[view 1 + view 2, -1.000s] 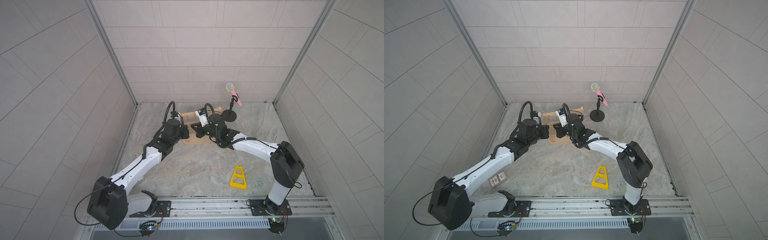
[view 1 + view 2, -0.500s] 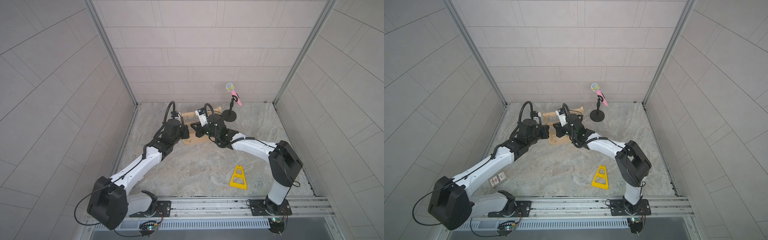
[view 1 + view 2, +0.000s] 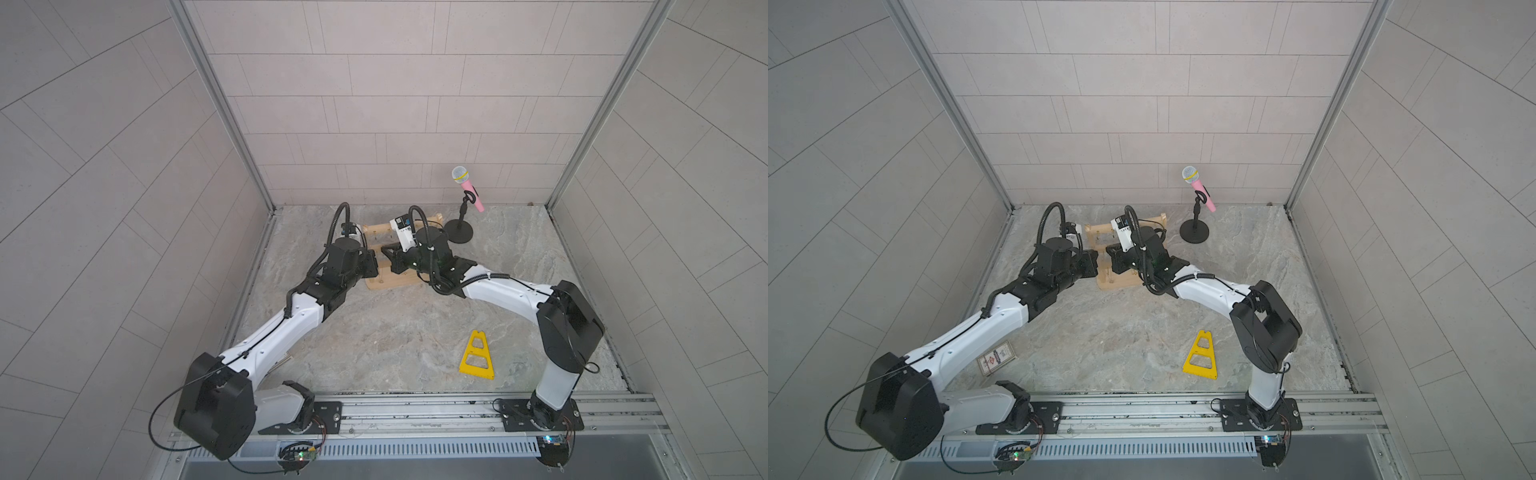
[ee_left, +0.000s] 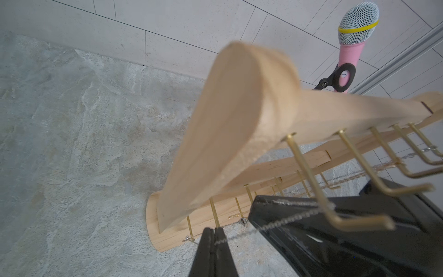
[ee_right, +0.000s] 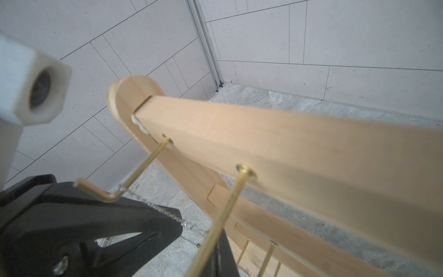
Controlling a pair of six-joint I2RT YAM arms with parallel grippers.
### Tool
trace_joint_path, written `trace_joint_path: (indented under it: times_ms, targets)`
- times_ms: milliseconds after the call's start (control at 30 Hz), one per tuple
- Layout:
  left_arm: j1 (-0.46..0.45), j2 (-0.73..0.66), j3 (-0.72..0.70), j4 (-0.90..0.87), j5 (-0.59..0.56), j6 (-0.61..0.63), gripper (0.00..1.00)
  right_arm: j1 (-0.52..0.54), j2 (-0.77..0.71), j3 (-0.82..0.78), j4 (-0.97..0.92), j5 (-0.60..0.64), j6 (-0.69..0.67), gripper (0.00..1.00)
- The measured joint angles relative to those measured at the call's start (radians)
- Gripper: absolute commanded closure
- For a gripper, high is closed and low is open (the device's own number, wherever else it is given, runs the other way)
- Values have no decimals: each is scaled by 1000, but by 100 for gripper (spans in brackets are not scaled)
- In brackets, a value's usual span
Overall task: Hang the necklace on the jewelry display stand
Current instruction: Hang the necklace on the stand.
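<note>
The jewelry display stand point(image 3: 390, 283) point(image 3: 1117, 286) is pale wood and stands at the back of the floor, with gold hooks point(image 4: 309, 172) under its bars. The necklace point(image 4: 275, 224) point(image 5: 165, 212) is a thin silver chain pulled taut between both grippers. It lies across the bend of the end hook point(image 5: 115, 194) on the top bar point(image 5: 287, 148). My left gripper point(image 4: 214, 236) point(image 3: 372, 266) is shut on one end of the chain. My right gripper point(image 5: 219, 236) point(image 3: 388, 251) is shut on the other end, partly hidden by a hook. The two grippers nearly meet in front of the stand.
A pink microphone point(image 3: 467, 189) point(image 3: 1198, 189) on a black round-based stand point(image 3: 458, 232) is just right of the rack. A flat yellow triangular frame point(image 3: 476, 357) point(image 3: 1201, 357) lies at the front right. A small card pack point(image 3: 997, 357) lies by the left arm.
The right arm's elbow has eased slightly to the left. Both grippers stay shut by the stand.
</note>
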State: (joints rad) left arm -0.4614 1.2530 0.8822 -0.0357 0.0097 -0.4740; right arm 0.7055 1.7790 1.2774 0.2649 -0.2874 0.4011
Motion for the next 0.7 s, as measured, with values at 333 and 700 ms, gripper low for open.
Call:
trace_joint_path:
  times_ms: [333,700]
  targets:
    - [0,0,0,0,-7,0,100,0,11,10,0,0,0,97]
    - [0,7,0,-3,-12,0,99,0,12,24,-9,0,0,91]
